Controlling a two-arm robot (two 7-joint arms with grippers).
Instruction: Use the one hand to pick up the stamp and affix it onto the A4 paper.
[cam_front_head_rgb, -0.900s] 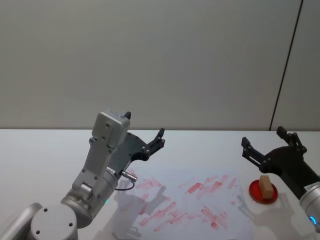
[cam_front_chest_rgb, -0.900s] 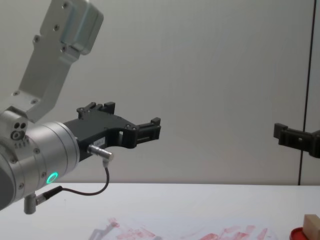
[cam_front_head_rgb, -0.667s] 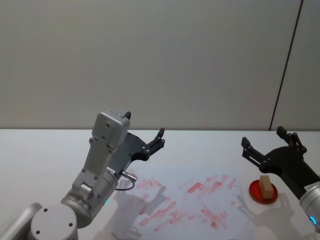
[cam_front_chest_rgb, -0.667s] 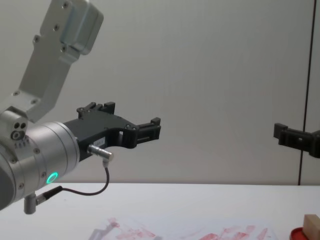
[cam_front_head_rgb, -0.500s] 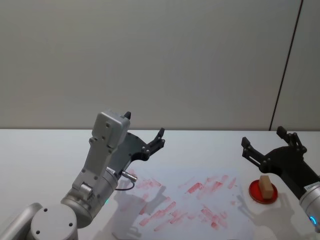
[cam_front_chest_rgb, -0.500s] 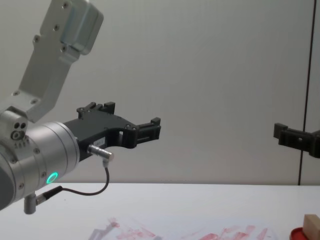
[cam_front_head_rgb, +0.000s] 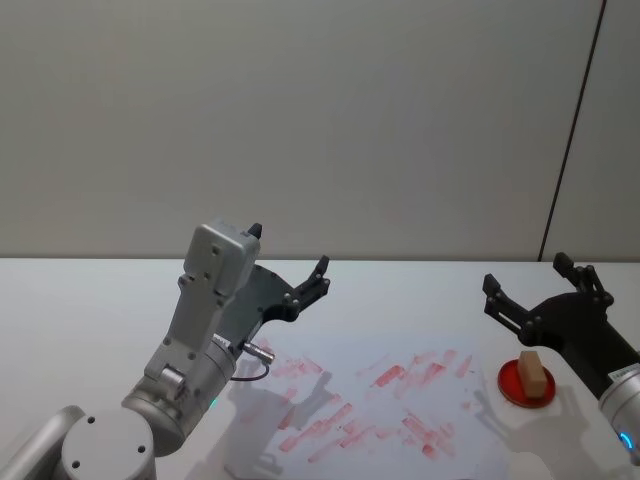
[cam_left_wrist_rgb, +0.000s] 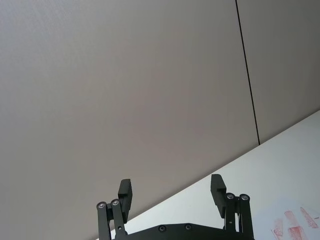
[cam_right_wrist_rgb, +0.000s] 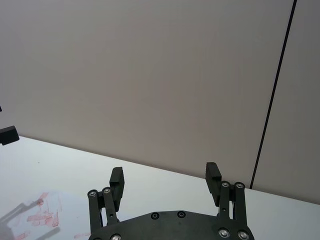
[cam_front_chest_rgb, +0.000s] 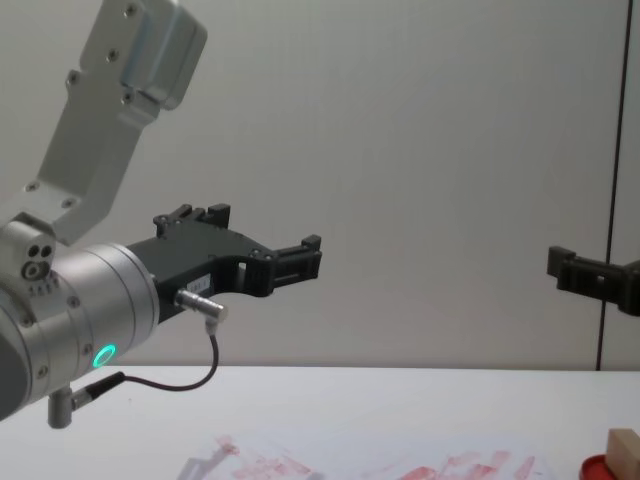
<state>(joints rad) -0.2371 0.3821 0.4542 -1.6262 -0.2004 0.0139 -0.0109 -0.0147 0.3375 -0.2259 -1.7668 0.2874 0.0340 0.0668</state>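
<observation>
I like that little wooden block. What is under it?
The stamp stands on a round red ink pad on the white table. Its bottom face and the pad beneath it are covered. The open right gripper hangs higher up.

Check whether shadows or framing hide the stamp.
Head view: the stamp stands unshaded on the red ink pad; the right gripper's soft shadow lies beside it at the A4 paper's edge. Chest view: the lower right corner crops the stamp. The left gripper hangs raised at left.

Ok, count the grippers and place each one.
2. The left gripper is raised, open, near the left edge of the A4 paper; the right gripper hovers open beyond the stamp on its red ink pad.
</observation>
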